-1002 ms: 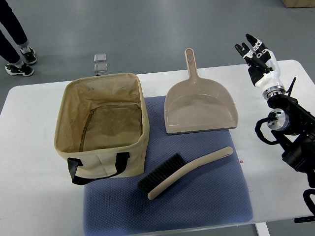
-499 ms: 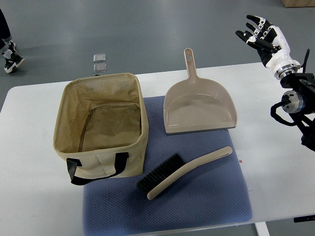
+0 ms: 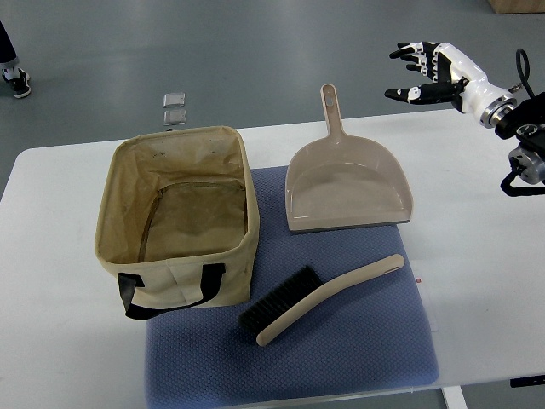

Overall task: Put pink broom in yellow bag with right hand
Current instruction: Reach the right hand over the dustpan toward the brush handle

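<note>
The broom (image 3: 319, 294), pale pink-beige with black bristles, lies flat on the blue mat (image 3: 358, 349), handle pointing up and right. The yellow-tan fabric bag (image 3: 175, 223) stands open-topped at the left, black handle on its near side, and nothing shows inside. My right hand (image 3: 417, 72) hovers high at the upper right, beyond the table's far edge, fingers spread and holding nothing. It is far from the broom. The left arm does not show.
A matching dustpan (image 3: 345, 181) lies between the broom and the far table edge, handle pointing away. The white table (image 3: 477, 230) extends right of the mat. Two small clear boxes (image 3: 174, 108) sit on the floor beyond. A person's shoe (image 3: 15, 81) is at top left.
My right hand has swung up and leftward, from pointing away over the table's right end to reaching left above the far edge. The person on the left has stepped further out of view.
</note>
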Controlling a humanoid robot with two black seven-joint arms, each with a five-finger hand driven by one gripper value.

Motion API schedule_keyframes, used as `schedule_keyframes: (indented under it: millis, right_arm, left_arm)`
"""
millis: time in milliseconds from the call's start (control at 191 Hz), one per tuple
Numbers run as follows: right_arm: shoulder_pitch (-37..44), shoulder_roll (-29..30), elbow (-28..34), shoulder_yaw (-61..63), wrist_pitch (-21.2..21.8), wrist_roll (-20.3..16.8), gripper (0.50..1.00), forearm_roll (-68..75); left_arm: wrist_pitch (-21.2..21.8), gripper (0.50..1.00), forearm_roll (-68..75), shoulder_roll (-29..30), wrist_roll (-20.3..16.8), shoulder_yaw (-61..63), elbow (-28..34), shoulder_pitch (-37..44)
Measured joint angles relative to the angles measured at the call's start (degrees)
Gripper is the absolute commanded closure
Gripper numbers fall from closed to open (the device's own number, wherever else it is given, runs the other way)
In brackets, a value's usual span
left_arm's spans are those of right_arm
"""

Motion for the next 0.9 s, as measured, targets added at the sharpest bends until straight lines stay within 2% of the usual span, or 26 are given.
schedule_keyframes:
  millis: [168, 315, 499, 688, 897]
  right_arm:
    - [1.18, -4.74, 7.02, -2.83, 0.06, 0.07, 0.570, -13.18]
    - [1.31, -8.87, 15.68, -3.19, 0.38, -0.09, 0.570, -27.58]
    - [1.32, -11.66, 23.50, -5.53, 1.41, -0.54, 0.570, -38.14]
    - [1.54, -13.13, 28.39, -11.98, 2.02, -0.61, 0.570, -42.64]
    - [1.57, -13.28, 29.85, -14.26, 1.97, -0.62, 0.570, -44.89]
  left_arm:
    - [0.00, 0.500, 0.00, 0.00, 0.00, -0.01, 0.00, -0.01]
    - [0.00, 0.500, 0.00, 0.00, 0.00, -0.01, 0.00, -0.01]
    - [0.00, 0.500, 0.00, 0.00, 0.00, -0.01, 0.00, -0.01]
    - [0.00, 0.500, 0.00, 0.00, 0.00, -0.01, 0.00, -0.01]
    - [0.00, 0.500, 0.00, 0.00, 0.00, -0.01, 0.00, -0.01]
